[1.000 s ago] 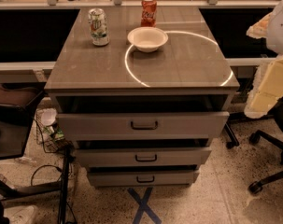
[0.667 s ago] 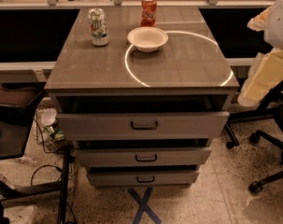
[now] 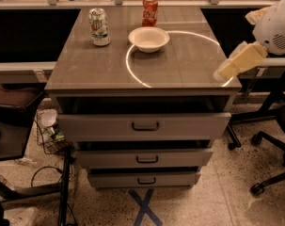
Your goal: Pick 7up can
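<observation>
The 7up can (image 3: 99,27) stands upright at the back left of the tabletop; it is silvery-white with green and red marks. My gripper (image 3: 224,72) comes in from the right on a cream-coloured arm, and its tip hangs over the table's right front corner. It is far to the right of the can and holds nothing that I can see.
A red-orange can (image 3: 150,12) stands at the back centre. A white bowl (image 3: 148,39) sits between it and the middle of the grey tabletop (image 3: 109,67). Three drawers (image 3: 144,125) stick out below. Office chair legs (image 3: 269,145) stand at right, and a wire basket (image 3: 50,131) at left.
My arm has swung left and inward from beside the table, so the gripper is now over the right front corner. The cans and bowl have not moved.
</observation>
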`<state>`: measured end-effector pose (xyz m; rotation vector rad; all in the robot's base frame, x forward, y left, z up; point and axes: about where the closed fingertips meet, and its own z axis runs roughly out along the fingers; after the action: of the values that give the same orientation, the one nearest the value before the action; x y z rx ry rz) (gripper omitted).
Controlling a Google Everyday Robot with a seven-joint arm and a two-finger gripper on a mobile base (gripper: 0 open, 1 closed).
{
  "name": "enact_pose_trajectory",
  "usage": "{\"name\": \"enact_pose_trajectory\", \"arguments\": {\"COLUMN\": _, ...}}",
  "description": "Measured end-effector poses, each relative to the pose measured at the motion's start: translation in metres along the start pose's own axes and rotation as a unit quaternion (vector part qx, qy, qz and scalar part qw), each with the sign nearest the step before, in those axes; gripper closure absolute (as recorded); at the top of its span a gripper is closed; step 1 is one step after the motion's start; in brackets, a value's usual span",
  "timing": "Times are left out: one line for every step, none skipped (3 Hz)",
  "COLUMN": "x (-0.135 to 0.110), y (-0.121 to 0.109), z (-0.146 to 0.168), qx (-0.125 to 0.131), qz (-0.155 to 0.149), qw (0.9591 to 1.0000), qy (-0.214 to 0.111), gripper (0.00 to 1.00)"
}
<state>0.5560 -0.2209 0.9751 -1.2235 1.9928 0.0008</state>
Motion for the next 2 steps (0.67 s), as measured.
{"name": "enact_pose_trajectory", "arguments": {"x": -0.038, "y": -0.03, "z": 0.035, "qx": 0.029, "qz": 0.029, "qw": 0.9923, "qy": -0.117, "gripper": 0.0}}
{"name": "enact_pose_trajectory", "arguments": {"x": -0.054, "y": -0.035, "z": 0.045, "qx": 0.038, "qz": 0.047, "qw": 0.9865, "qy": -0.153, "gripper": 0.0}}
